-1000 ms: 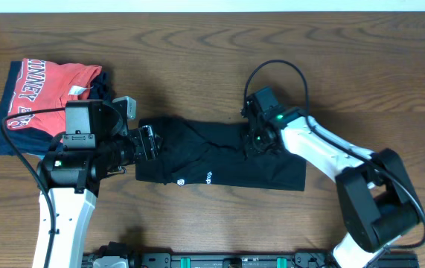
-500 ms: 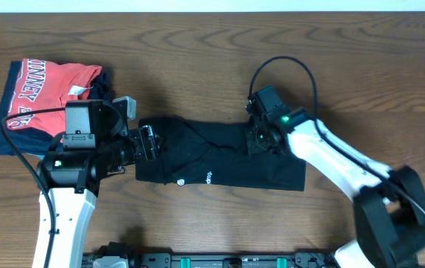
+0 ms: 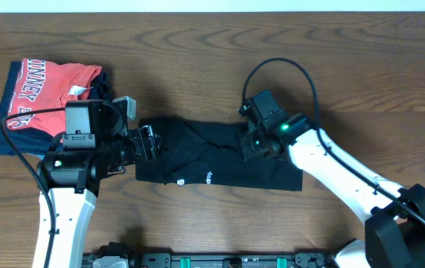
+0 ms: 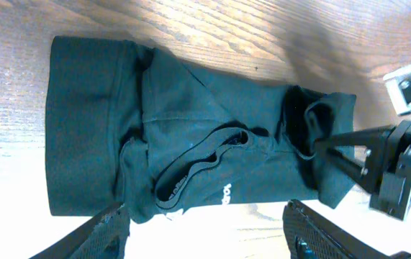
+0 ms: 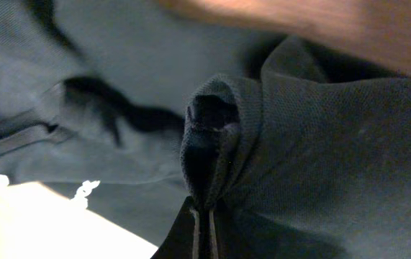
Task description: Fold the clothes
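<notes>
The clothes, a black T-shirt [image 3: 212,160], lie folded into a long strip across the middle of the table, a small white logo on the near side. My left gripper [image 3: 149,143] stands open at the strip's left end. In the left wrist view the shirt [image 4: 183,137] lies across the middle of the frame, and the left gripper [image 4: 205,224] has bare table between its fingers, just off the shirt's edge. My right gripper [image 3: 251,146] is shut on a raised fold near the strip's right part. The right wrist view shows the right gripper [image 5: 204,219] pinching a bunched ridge of black fabric [image 5: 212,137].
A red T-shirt with white lettering [image 3: 48,89] lies on navy folded garments [image 3: 5,130] at the far left, beside my left arm. The right arm's black cable [image 3: 301,74] loops above the shirt. A black rail [image 3: 219,260] runs along the table's front edge.
My right gripper has shut on the fold of black fabric and lifted it, drawing the shirt's right end slightly left. The left arm has not moved.
</notes>
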Robot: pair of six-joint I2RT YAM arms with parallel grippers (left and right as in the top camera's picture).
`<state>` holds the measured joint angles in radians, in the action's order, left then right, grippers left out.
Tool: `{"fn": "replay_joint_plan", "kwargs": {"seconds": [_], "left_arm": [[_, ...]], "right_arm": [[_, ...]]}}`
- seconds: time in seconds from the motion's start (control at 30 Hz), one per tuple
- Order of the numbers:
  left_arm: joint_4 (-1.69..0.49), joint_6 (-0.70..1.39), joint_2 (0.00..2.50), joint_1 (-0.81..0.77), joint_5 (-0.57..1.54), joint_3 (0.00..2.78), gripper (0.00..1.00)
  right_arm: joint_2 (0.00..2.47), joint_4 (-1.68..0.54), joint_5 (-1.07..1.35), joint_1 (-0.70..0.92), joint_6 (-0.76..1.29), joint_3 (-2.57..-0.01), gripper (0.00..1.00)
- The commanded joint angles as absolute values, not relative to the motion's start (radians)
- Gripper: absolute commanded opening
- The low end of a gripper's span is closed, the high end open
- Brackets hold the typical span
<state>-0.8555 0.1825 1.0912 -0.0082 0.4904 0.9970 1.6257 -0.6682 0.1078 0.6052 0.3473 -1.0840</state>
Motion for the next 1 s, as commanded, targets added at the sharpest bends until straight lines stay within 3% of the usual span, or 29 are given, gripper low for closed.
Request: {"fn": "replay_joint_plan", "kwargs": {"seconds": [0.0,0.07,0.13,0.17,0.27,0.47,0.6,0.73,0.83,0.93,0.97], "left_arm": [[-0.855,0.172,1.09,-0.003,0.482,1.013,0.69],[-0.855,0.172,1.09,-0.003,0.482,1.013,0.69],[-0.856,0.172,1.09,-0.003,0.482,1.013,0.69],[-0.856,0.172,1.09,-0.003,0.482,1.013,0.69],[-0.858,0.172,1.09,-0.003,0.482,1.013,0.69],[-0.865,0.172,1.09,-0.003,0.482,1.013,0.69],[-0.884,0.168,1.09,-0.003,0.482,1.012,0.7],[-0.889,0.164,1.09,-0.003,0.482,1.012,0.69],[-0.889,0.164,1.09,-0.003,0.482,1.012,0.69],[-0.889,0.164,1.09,-0.003,0.482,1.012,0.69],[-0.889,0.164,1.09,-0.003,0.482,1.012,0.7]], "right_arm": [[1.624,-0.663,0.103,0.656,0.416,-1.096,0.02],[1.626,-0.655,0.077,0.672,0.469,-1.096,0.1],[1.628,-0.633,0.053,0.679,0.48,-1.096,0.36],[1.628,-0.624,0.049,0.68,0.479,-1.096,0.41],[1.628,-0.606,0.055,0.68,0.479,-1.096,0.44],[1.627,-0.624,0.052,0.647,0.464,-1.096,0.3],[1.629,-0.698,0.049,0.59,0.413,-1.096,0.4],[1.655,-0.797,0.043,0.562,0.392,-1.094,0.19],[1.688,-0.835,0.022,0.561,0.421,-1.076,0.15],[1.715,-0.81,0.091,0.565,0.465,-1.027,0.01],[1.719,-0.792,0.146,0.57,0.448,-1.013,0.01]]}}
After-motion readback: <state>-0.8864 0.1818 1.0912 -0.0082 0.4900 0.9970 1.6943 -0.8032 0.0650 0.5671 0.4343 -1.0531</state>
